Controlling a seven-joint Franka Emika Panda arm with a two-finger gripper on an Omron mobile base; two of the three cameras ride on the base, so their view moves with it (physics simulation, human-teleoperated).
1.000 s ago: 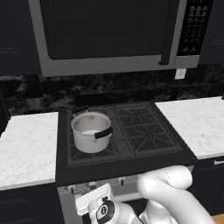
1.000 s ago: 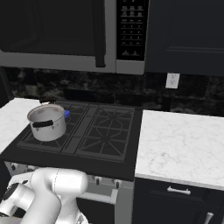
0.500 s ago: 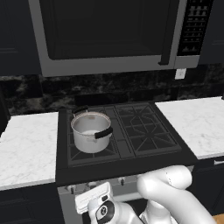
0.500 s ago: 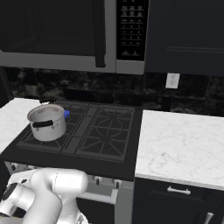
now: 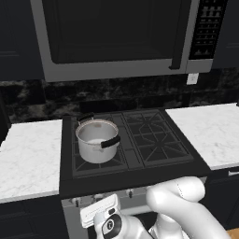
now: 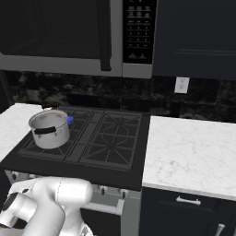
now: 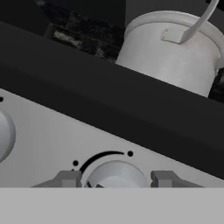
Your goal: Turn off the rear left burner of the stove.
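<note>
The stove (image 5: 140, 161) is a black gas cooktop with a steel front and a row of small knobs. Behind the steel pot (image 5: 96, 140) lies the rear left burner (image 6: 77, 116), where a small blue flame (image 6: 70, 120) shows beside the pot. My gripper (image 7: 116, 178) is low at the stove's front panel. It is open, with one grey fingertip (image 7: 65, 178) on each side of a round steel knob (image 7: 116, 173) and a thin gap at both sides. In the left base view my hand (image 5: 100, 212) sits just below the left knobs.
White marble counters (image 5: 28, 158) (image 6: 189, 152) flank the stove. A steel-framed microwave (image 5: 116, 37) hangs above it. Another knob (image 7: 4, 133) sits to the left of the one between my fingers. My white arm (image 6: 50, 203) folds low in front of the oven.
The hand has barely shifted at the stove front. The pot and the rest of the scene stand as before.
</note>
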